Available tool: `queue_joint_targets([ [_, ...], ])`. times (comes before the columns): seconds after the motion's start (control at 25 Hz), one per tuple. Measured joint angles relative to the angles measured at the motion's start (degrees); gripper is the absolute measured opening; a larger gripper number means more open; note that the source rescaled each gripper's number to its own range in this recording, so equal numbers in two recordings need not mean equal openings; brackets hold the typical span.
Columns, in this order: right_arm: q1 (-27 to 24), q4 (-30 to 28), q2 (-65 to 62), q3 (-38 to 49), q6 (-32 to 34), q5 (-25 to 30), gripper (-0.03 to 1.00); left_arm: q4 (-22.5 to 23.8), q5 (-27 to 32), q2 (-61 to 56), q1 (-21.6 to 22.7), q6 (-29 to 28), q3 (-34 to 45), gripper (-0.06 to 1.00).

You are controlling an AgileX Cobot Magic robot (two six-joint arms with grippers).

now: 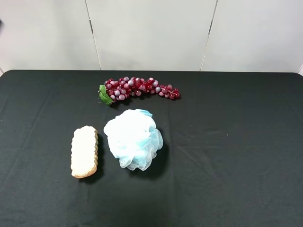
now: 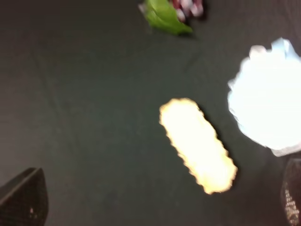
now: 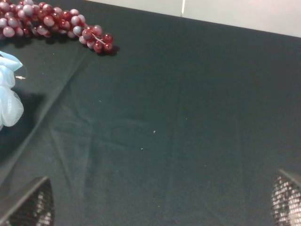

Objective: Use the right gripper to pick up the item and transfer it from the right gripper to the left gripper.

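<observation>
The toy bread loaf lies on the black cloth at the left, pale cream face up with ridged tan edges; it also shows in the left wrist view. Neither gripper shows in the exterior high view. My left gripper is open and empty above the cloth, its fingertips at the frame corners, the loaf ahead of it. My right gripper is open and empty over bare cloth on the right, its fingertips wide apart, far from the loaf.
A white-blue mesh bath pouf sits just right of the loaf. A dark-red grape bunch with a green leaf lies behind it. The black cloth covers the table up to a white back wall.
</observation>
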Motion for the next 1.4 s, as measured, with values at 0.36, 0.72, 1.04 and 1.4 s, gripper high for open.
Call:
queue_joint_targets([
  [0.36, 0.0, 0.0, 0.0, 0.0, 0.0, 0.0, 1.0, 3.3, 0.0, -18.4, 0.0, 1.5, 11.7, 1.0],
  [0.72, 0.0, 0.0, 0.0, 0.0, 0.0, 0.0, 1.0, 3.3, -0.1, -43.1, 0.0, 1.6, 36.5, 1.0],
  [1.04, 0.0, 0.0, 0.0, 0.0, 0.0, 0.0, 1.0, 1.7, -1.9, -53.3, 0.0, 0.9, 43.1, 0.99],
  [1.4, 0.0, 0.0, 0.0, 0.0, 0.0, 0.0, 1.0, -0.9, -5.8, -54.5, 0.0, 0.9, 45.0, 0.99],
])
